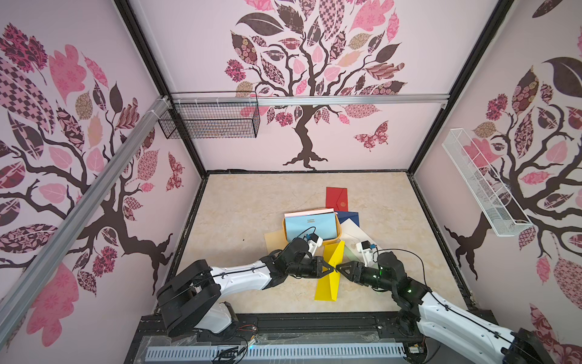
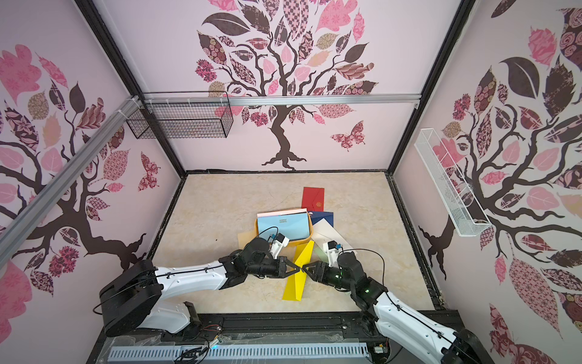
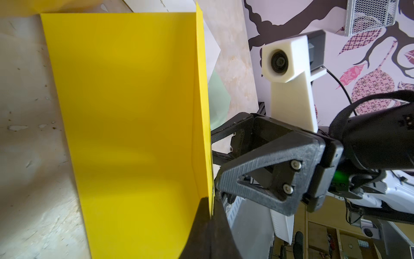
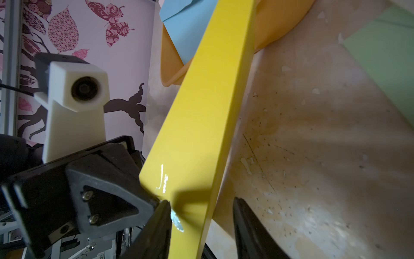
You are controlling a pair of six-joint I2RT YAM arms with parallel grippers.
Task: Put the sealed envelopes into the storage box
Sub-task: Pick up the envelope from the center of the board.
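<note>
Pinching one long edge of a bright yellow rectangular paper envelope [image 1: 328, 285], the left gripper [image 1: 330, 268] is clamped tight on it, and the sheet stands tilted on edge above the marbled beige tabletop [image 1: 245, 205]. Facing it tip to tip, the right gripper [image 1: 337, 269] has its jaws parted astride the same edge. In its wrist view one finger [image 4: 161, 215] touches the paper and the other stands clear, so it grips nothing. Just beyond both grippers, away from the arm bases, sits the shallow yellow-orange plastic storage box [image 1: 339, 234]. A light blue envelope [image 1: 310, 228] leans inside it, with a pink one [image 1: 310, 210] behind. Near the right wrist lie a pale green envelope [image 4: 385, 58] and a white one [image 1: 354, 231]. Past the box lie a navy one [image 1: 350, 217] and a red one [image 1: 336, 198]. A cream-tan one [image 1: 273, 238] pokes out beside the left wrist.
</note>
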